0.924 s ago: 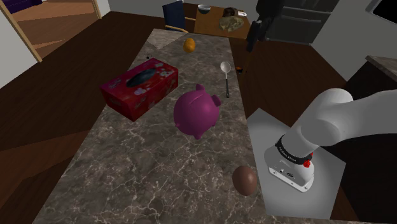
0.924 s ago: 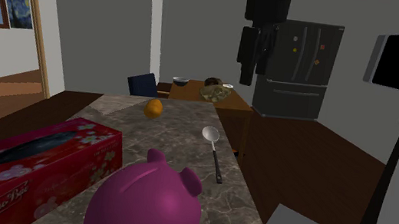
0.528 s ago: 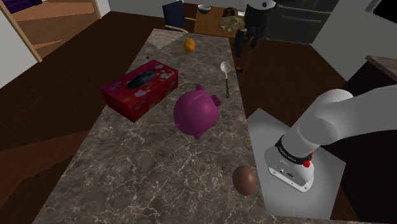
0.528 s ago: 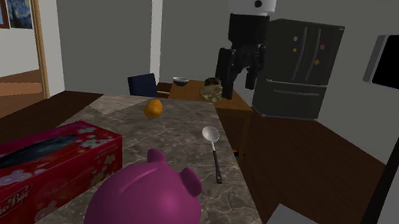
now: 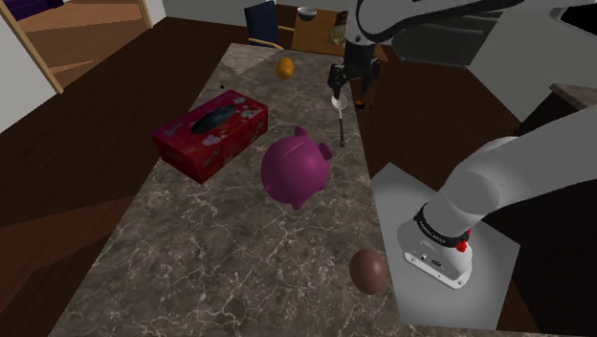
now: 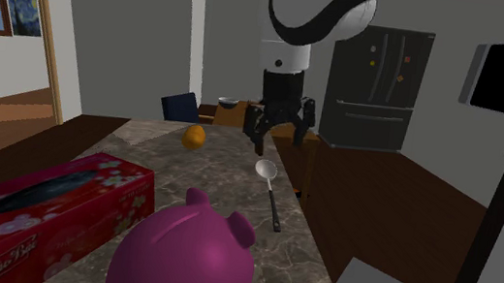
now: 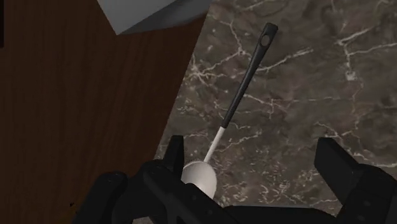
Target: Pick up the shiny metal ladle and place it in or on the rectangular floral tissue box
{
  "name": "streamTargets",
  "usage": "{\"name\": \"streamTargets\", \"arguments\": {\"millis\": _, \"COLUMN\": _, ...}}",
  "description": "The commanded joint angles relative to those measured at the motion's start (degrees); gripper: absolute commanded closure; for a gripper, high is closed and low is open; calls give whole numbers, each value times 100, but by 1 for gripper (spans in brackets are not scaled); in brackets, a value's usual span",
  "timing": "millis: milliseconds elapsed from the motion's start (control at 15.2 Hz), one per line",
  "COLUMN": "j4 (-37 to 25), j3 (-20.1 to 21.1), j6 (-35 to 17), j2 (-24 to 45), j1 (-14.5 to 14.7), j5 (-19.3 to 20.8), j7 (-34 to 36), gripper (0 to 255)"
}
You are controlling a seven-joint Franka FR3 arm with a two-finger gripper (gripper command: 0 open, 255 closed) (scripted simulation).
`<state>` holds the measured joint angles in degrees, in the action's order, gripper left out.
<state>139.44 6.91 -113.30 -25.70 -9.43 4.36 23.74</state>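
- Over the far end of the dark marbled counter [image 5: 220, 249], the black gripper [image 5: 349, 81] hangs above the ladle [image 5: 341, 120], pointing down at it.
- Its fingers [image 7: 334, 159] are spread wide apart and clasp nothing.
- On the counter's edge nearest the stand [image 5: 402, 191], the ladle lies flat, with its pale bowl towards the counter's far end and its dark handle running back towards the stand.
- Seen from the wrist, the ladle's [image 7: 235, 108] bowl sits in the gripper's [image 7: 254, 159] gap close beside one finger, and the handle stretches away across the counter [image 7: 305, 95]. I cannot tell whether that finger touches the bowl.
- From the second exterior view, the gripper [image 6: 278, 134] hovers above the ladle's [image 6: 271, 198] bowl, apart from it.
- Towards the shoulder view's left, the red floral tissue box [image 5: 210, 134] rests on the counter, well apart from the ladle.
- Between the box and the ladle stands a magenta piggy bank [image 5: 297, 169], just beside the ladle's handle end.
- Beyond the box, near the counter's far end, sits an orange fruit [image 5: 284, 68].
- Close to the stand, a brown egg-shaped thing [image 5: 368, 271] rests on the counter's near part.
- Against the back wall in the second exterior view stands a dark fridge [image 6: 373, 91].
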Motion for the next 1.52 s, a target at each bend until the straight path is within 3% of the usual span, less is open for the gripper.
{"name": "streamTargets", "arguments": {"millis": 0, "j4": -27, "j3": 17, "j6": -342, "j2": 421, "j1": -179, "j5": 22, "j7": 473, "gripper": 0}}
{"name": "streamTargets", "arguments": {"millis": 396, "j4": -181, "j3": -16, "j6": -1164, "j2": 1563, "j1": -613, "j5": 103, "j7": 1807, "gripper": 0}}
{"name": "streamTargets", "arguments": {"millis": 924, "j4": 106, "j3": -39, "j6": -1804, "j2": 1923, "j1": -655, "j5": 211, "j7": 1903, "gripper": 0}}
{"name": "streamTargets", "arguments": {"millis": 1452, "j4": 106, "j3": -39, "j6": -1802, "j2": 1922, "j1": -655, "j5": 211, "j7": 1903, "gripper": 0}}
